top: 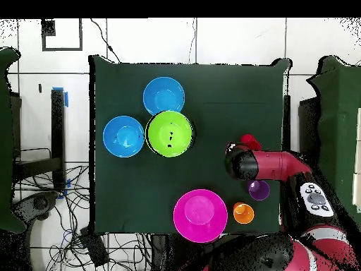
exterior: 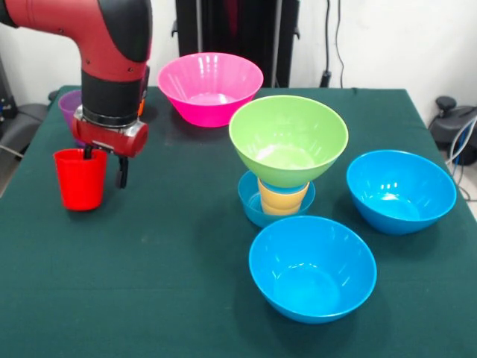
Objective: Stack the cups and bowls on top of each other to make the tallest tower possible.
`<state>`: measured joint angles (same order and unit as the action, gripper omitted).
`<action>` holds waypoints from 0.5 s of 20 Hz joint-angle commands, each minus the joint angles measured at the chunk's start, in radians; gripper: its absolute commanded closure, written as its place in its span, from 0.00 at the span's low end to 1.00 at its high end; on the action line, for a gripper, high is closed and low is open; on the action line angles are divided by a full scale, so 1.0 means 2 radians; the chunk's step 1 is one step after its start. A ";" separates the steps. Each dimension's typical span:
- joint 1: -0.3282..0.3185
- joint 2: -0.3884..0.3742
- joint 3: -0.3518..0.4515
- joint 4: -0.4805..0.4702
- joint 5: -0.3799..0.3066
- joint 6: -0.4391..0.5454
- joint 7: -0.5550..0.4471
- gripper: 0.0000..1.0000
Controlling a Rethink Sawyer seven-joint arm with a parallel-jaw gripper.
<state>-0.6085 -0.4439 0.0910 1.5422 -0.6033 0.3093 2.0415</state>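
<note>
One red plastic cup point(exterior: 80, 178) stood on the green surface point(exterior: 171, 253) well left of the tower point(exterior: 286, 159), my tool point(exterior: 104, 165) fully open astride its rim, gripping nothing, and closing off-centre could tip it.

My table point(exterior: 149, 283) is covered in dark green cloth. Resting directly on it: pink bowl point(exterior: 210, 88) at 12 o'clock, purple cup point(exterior: 70, 106) at 10, red cup point(exterior: 80, 179) at 9, small blue bowl point(exterior: 250, 203) at centre, two large blue bowls point(exterior: 312, 267) point(exterior: 401, 191) at 5 and 3.
</note>
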 commanded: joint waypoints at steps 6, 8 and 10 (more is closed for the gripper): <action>0.028 0.018 -0.004 0.006 -0.041 -0.036 -0.007 1.00; 0.028 0.017 -0.005 0.005 -0.040 -0.039 -0.007 1.00; 0.025 0.016 -0.002 0.007 -0.038 -0.037 -0.011 1.00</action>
<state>-0.5948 -0.4484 0.0464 1.5422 -0.6065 0.2704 2.0415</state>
